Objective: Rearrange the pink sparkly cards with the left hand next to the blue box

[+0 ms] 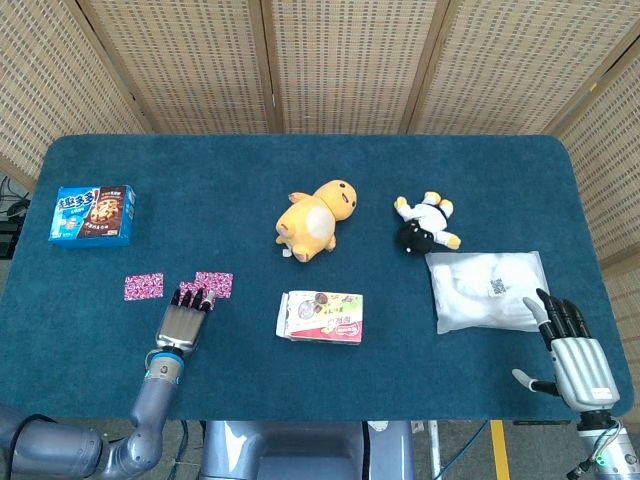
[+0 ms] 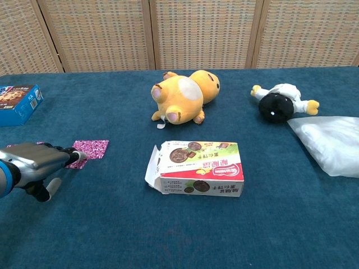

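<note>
Both of my views are bright and evenly lit from above, with only soft, short shadows under the yellow plush (image 2: 182, 96) and snack carton (image 2: 197, 168). My head view stays sharp; my left hand (image 2: 35, 161) looks slightly soft up close in the chest view.

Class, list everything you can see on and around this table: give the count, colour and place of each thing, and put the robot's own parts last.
Table: one, dark blue cloth.
Blue box: one, far left.
Pink cards: three, in front of the blue box; the right one at the left hand's fingertips.
Yellow plush: one, centre.
Black-and-white plush: one, centre right.
Snack box: one, white and red, near centre.
White bag: one, right.
Left hand: grey, near left.
Right hand: grey, near right, empty.
</note>
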Tool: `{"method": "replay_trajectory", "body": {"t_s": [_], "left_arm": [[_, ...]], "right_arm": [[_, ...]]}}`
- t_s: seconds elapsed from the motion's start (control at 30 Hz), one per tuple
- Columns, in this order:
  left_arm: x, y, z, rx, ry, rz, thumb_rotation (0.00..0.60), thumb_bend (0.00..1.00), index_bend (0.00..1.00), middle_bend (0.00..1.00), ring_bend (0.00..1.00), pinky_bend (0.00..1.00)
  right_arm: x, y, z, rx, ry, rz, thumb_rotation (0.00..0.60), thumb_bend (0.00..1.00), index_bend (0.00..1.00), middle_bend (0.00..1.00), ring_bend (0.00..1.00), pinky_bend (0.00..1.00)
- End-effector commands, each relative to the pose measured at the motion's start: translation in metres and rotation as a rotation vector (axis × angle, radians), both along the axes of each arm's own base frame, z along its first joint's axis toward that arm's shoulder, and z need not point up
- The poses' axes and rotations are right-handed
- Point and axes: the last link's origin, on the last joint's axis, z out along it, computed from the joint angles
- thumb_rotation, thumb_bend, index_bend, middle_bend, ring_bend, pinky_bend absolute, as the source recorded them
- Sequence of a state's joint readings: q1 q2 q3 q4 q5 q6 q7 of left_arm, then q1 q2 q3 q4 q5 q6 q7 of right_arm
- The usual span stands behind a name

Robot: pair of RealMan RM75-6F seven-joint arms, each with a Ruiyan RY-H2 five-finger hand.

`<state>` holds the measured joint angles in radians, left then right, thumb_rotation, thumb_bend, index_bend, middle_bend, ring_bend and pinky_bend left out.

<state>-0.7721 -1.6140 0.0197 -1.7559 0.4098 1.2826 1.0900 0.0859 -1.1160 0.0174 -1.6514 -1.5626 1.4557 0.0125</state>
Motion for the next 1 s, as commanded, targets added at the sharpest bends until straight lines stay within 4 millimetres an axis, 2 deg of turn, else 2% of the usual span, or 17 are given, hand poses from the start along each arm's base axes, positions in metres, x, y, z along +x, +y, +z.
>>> {"method": "replay_trajectory", "body": {"t_s": [0.03, 0.37, 0.67, 0.87, 1.0], "left_arm": [[-0.002, -0.004, 0.003, -0.005, 0.009, 0.003, 0.6, 0.71, 0.0, 0.0, 0.0, 0.0], [-0.007, -0.022, 0.015, -0.045, 0.052, -0.006, 0.6, 0.71, 0.0, 0.0, 0.0, 0.0], [0.0, -0.035, 0.024, -0.065, 0.045, -0.032, 0.6, 0.71, 0.0, 0.0, 0.0, 0.0], [0.01, -0.024, 0.042, 0.019, -0.059, -0.032, 0.6, 0.68, 0.0, 0.0, 0.0, 0.0], [0.016, -0.01, 0.062, 0.111, -0.149, -0.042, 0.6, 0.6, 0.0, 0.0, 0.0, 0.0]], "right_arm": [[0.0, 0.0, 0.0, -0.002, 0.003, -0.001, 0.6, 0.08, 0.0, 0.0, 0.0, 0.0], [0.003, 0.003, 0.001, -0.009, 0.003, 0.013, 0.6, 0.08, 0.0, 0.0, 0.0, 0.0], [0.003, 0.003, 0.002, -0.009, -0.001, 0.012, 0.6, 0.08, 0.0, 0.0, 0.0, 0.0], [0.003, 0.003, 0.003, -0.016, -0.008, 0.013, 0.6, 0.08, 0.0, 0.0, 0.0, 0.0], [0.002, 0.003, 0.003, -0.012, -0.007, 0.012, 0.6, 0.08, 0.0, 0.0, 0.0, 0.0]]}}
